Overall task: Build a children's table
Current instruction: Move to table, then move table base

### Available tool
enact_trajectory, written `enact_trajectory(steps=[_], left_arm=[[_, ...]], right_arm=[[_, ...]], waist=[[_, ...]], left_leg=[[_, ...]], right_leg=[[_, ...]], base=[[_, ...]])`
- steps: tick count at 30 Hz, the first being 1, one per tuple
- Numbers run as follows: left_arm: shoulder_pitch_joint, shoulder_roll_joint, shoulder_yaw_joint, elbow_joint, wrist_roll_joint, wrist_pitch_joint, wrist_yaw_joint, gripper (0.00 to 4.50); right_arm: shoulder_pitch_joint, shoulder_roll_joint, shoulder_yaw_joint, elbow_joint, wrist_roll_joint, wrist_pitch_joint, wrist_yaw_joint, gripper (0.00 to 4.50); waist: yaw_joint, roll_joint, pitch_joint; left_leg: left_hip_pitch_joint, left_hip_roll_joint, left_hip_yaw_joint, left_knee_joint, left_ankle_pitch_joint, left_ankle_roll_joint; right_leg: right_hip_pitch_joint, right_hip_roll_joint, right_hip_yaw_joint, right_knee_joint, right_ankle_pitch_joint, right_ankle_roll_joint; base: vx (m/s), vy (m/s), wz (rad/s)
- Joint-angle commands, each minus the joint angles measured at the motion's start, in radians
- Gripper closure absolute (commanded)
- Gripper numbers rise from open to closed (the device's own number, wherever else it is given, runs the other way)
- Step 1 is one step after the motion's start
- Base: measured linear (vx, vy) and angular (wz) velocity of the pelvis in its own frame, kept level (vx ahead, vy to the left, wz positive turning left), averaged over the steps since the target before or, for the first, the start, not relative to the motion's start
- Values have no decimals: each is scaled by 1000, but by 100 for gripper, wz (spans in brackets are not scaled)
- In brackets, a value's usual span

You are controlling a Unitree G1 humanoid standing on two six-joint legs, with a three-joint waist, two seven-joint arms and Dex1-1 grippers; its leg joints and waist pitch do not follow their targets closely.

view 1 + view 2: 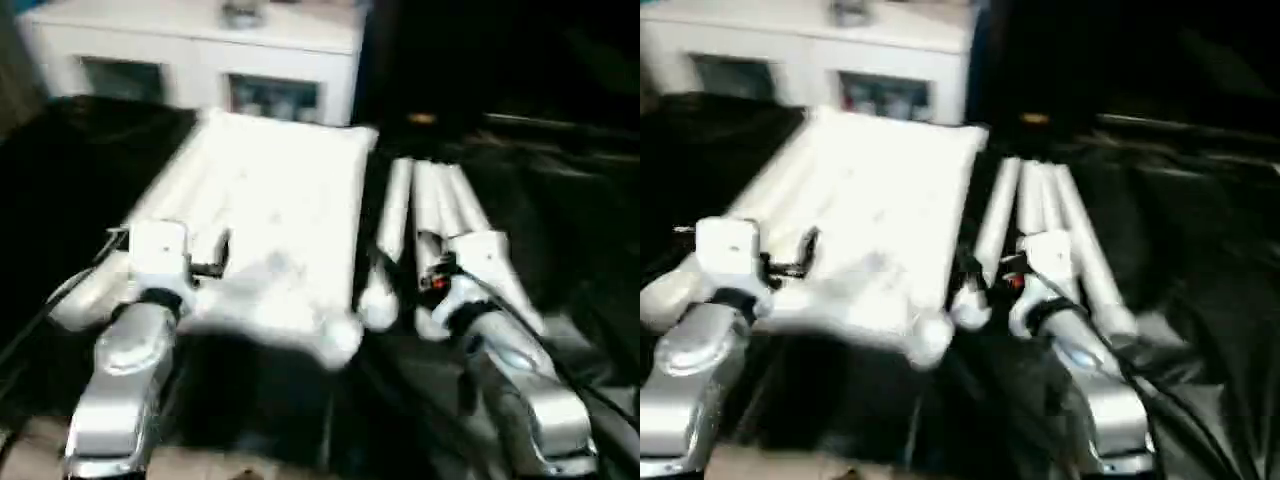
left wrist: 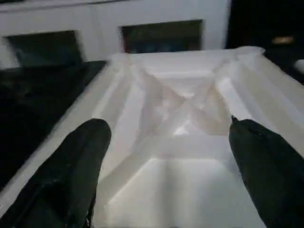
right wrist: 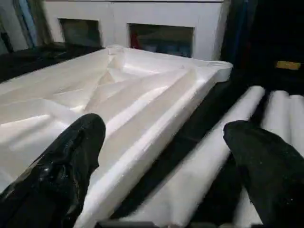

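Note:
The white tabletop (image 1: 275,215) lies ribbed side up on a black cover, a round socket at its near right corner (image 1: 340,340). Four white tube legs (image 1: 435,215) lie side by side just right of it. My left gripper (image 2: 166,156) is open over the tabletop's near left part, its two black fingers (image 2: 71,171) spread above the ribs. My right gripper (image 3: 161,156) is open too, hanging over the near ends of the legs and the tabletop's right edge, holding nothing.
A white cabinet with glass doors (image 1: 200,60) stands behind the tabletop. The black cover (image 1: 560,220) spreads to both sides in folds. Dark cables (image 1: 560,370) trail along my right forearm.

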Motion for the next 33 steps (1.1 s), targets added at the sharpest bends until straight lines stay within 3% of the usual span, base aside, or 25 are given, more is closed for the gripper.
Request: enact_trajectory(steps=[1,2,3,4,5,6,7,8,9,10,11,12,13,14,15,16,18,21,23,27,29,30,33], left_arm=[[-11,27,-22,17,-39,-23,-86,1],[-15,45,-19,28,-55,-33,-120,1],[-17,92,-23,39,-89,-22,-208,1],[-18,124,-27,47,-113,-12,-268,1],[-14,181,-47,56,-132,-26,-370,1],[-12,225,-58,58,-163,-5,-454,1],[-13,265,-68,63,-190,18,-529,1],[-17,287,-73,70,-197,27,-563,1],[-46,343,-95,108,-193,16,-655,1],[-52,350,-98,116,-190,9,-664,1],[-59,356,-101,125,-185,0,-674,1],[-74,362,-106,142,-179,-11,-687,30],[-95,375,-116,167,-170,-49,-718,30],[-120,388,-127,192,-183,-54,-775,30],[-145,404,-140,219,-203,-57,-834,30],[-160,419,-153,246,-208,-87,-877,38],[-170,430,-165,265,-203,-114,-903,66],[-222,475,-244,344,-169,-135,-1017,84],[-246,481,-265,381,-146,-164,-1042,112],[-304,486,-312,483,-92,-210,-1107,132],[-324,491,-331,523,-83,-227,-1143,159],[-328,494,-337,532,-80,-232,-1155,163],[-346,507,-366,567,-70,-249,-1188,179]], right_arm=[[5,-33,-16,-29,19,16,42,0],[2,-41,-13,-31,25,19,58,0],[1,-63,-6,-37,37,27,97,0],[0,-79,-2,-41,45,33,123,0],[1,-105,5,-51,67,45,173,0],[-1,-128,12,-54,71,46,209,0],[-4,-150,19,-55,73,45,242,0],[-6,-163,22,-54,71,42,260,0],[-20,-200,30,-41,72,27,307,0],[-23,-204,31,-39,74,25,313,0],[-25,-209,31,-36,75,22,320,0],[-31,-217,31,-31,79,22,332,0],[-38,-234,33,-30,93,25,362,0],[-44,-257,39,-32,103,25,401,0],[-50,-280,44,-33,113,24,440,0],[-52,-301,50,-36,115,23,467,0],[-53,-315,54,-36,114,23,485,0],[-61,-360,66,-29,111,29,543,0],[-65,-372,73,-28,108,31,561,0],[-65,-399,95,-35,98,29,596,0],[-63,-410,102,-37,99,29,606,0],[-61,-412,103,-40,101,29,608,0],[-54,-419,113,-50,101,34,616,0]], waist=[[-11,-10,-70],[-13,-79,-65],[-8,-101,-65],[4,-77,-57],[-4,-71,-61],[-3,-43,-62],[-15,-17,-48],[-22,-9,-40],[-32,-6,-23],[-35,-11,-15],[-33,-11,-7],[-29,-16,-5],[-29,-19,-1],[-25,-22,-3],[-23,-21,-4],[-23,-19,-6],[-25,-19,-6],[-25,-22,-12],[-26,-16,-15],[-22,-12,-19],[-20,-10,-23],[-19,-3,-26],[-19,-3,-35]], left_leg=[[93,116,-62,-19,1179,354],[10,13,1,3,777,230],[-35,-37,18,15,505,188],[-23,0,11,-4,178,85],[-20,1,14,-25,145,40],[-23,13,16,-60,127,-6],[-9,49,11,-91,83,-15],[3,66,11,-101,25,-16],[17,96,17,-119,-167,-4],[15,97,23,-125,-250,-3],[22,99,31,-127,-339,-18],[48,96,45,-117,-433,-48],[51,94,51,-117,-454,-53],[51,94,56,-115,-433,-54],[47,96,54,-118,-423,-54],[33,100,52,-126,-397,-56],[19,106,48,-131,-375,-60],[13,105,52,-129,-328,-49],[7,108,54,-130,-289,-49],[12,110,62,-126,-245,-47],[10,112,65,-125,-207,-42],[8,114,66,-124,-179,-41],[8,114,71,-117,-109,-25]], right_leg=[[-59,-75,76,-102,445,27],[-7,-115,130,-187,705,10],[49,-137,158,-186,813,42],[48,-182,143,-210,872,-16],[64,-161,117,-199,848,-46],[74,-110,96,-196,720,-92],[52,-81,73,-202,481,-156],[38,-72,63,-209,332,-192],[27,-73,59,-228,35,-255],[27,-75,62,-240,-72,-252],[19,-80,64,-248,-192,-243],[-3,-87,67,-270,-363,-216],[-7,-90,66,-285,-477,-180],[-7,-95,67,-291,-537,-147],[-4,-97,68,-290,-548,-136],[5,-103,69,-282,-529,-132],[12,-107,69,-278,-486,-140],[12,-109,75,-275,-453,-147],[17,-109,76,-266,-383,-176],[18,-106,78,-259,-301,-214],[25,-106,79,-250,-213,-247],[29,-108,79,-240,-142,-273],[37,-107,77,-224,3,-323]], base=[[-14,-4,-18],[-134,-29,3],[-134,-29,3],[-55,-54,10],[6,-71,2],[6,-71,2],[-22,-53,3],[0,0,0],[0,0,0],[0,0,0],[-76,0,19],[-76,0,19],[-77,-11,21],[-79,-8,13],[-79,-8,13],[-59,1,4],[0,0,0],[0,0,0],[0,0,0],[0,0,0],[0,0,0],[0,0,0],[65,4,0]])
